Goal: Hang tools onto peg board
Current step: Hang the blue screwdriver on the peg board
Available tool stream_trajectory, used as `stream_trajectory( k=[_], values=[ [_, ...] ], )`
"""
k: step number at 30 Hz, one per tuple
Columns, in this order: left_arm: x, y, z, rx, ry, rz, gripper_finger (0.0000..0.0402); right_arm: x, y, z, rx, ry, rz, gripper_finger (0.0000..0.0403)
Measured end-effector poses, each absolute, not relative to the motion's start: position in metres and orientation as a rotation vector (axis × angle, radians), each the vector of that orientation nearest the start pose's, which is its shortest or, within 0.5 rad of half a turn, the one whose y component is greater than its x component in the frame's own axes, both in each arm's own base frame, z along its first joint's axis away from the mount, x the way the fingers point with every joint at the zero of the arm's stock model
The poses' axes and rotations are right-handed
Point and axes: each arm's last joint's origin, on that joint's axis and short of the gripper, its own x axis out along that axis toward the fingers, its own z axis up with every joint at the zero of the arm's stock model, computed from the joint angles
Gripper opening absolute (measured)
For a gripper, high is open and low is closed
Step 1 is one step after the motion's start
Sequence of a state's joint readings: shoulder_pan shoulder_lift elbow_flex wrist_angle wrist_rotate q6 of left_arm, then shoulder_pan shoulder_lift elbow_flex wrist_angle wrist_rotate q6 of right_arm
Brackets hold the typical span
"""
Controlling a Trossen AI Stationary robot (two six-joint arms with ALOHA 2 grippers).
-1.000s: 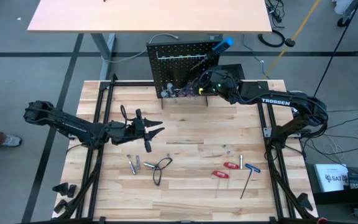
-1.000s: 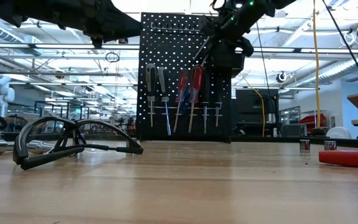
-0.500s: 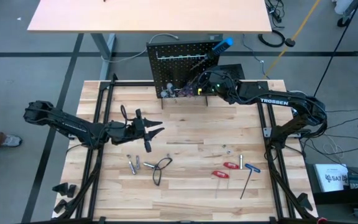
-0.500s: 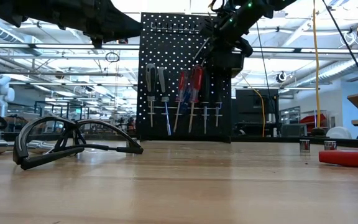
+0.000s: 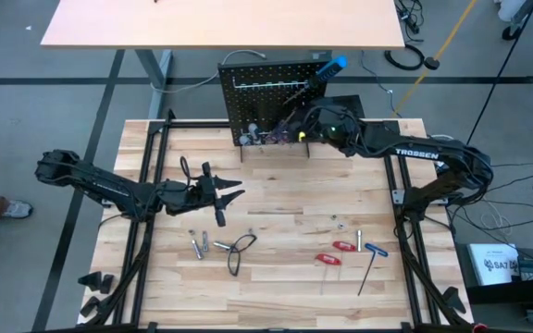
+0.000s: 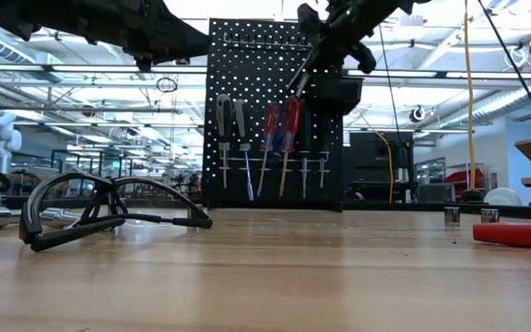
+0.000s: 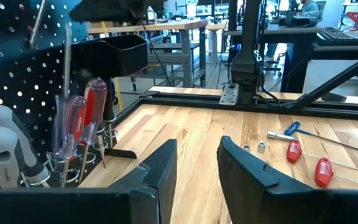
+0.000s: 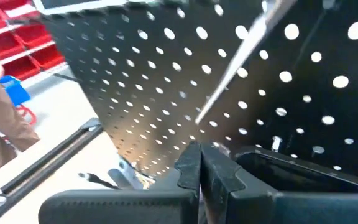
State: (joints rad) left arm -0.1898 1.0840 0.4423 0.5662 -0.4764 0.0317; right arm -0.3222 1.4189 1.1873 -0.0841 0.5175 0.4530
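My right tool (image 5: 301,130) is pulling its fingers together right up against the peg board (image 5: 257,97), and by now they are fully clenched; in the right wrist view the two fingertips (image 8: 199,163) are meeting with nothing pinched between them. A second back they were partly apart, so I am reading this as closing near the blue-handled screwdriver (image 5: 336,65), which is leaning across the top of the peg board with its thin shaft (image 8: 235,62) running diagonally over the holes just ahead of my fingers. I cannot tell whether the shaft is truly seated on a hook, so that hang may need checking.

In front of the peg board, the low view is showing several screwdrivers (image 6: 289,124) already hanging in a row, so the job is partly done.

Well in front of the peg board, tools are lying on the worktop (image 5: 276,199): two red screwdrivers (image 5: 343,246), a blue hex key (image 5: 375,249), small silver bits (image 5: 200,245) and a pair of black-framed safety glasses (image 5: 240,246).

My left tool (image 5: 227,191) is hovering in front of the peg board, near the glasses, fingers part-way apart and grasping nothing.
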Motion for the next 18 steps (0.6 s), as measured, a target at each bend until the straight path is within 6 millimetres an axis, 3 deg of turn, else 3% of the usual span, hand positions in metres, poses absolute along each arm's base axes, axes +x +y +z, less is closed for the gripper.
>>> stream_trajectory(
  k=[7, 18],
  values=[
    [0.22, -0.029, 0.231, 0.056, 0.077, 0.286, 0.0118, 0.298, -0.102, 0.346, 0.373, 0.11, -0.859, 0.0002],
    [0.22, -0.029, 0.231, 0.056, 0.076, 0.285, 0.0118, 0.295, -0.107, 0.345, 0.313, 0.141, -0.885, 0.0012]
  ],
)
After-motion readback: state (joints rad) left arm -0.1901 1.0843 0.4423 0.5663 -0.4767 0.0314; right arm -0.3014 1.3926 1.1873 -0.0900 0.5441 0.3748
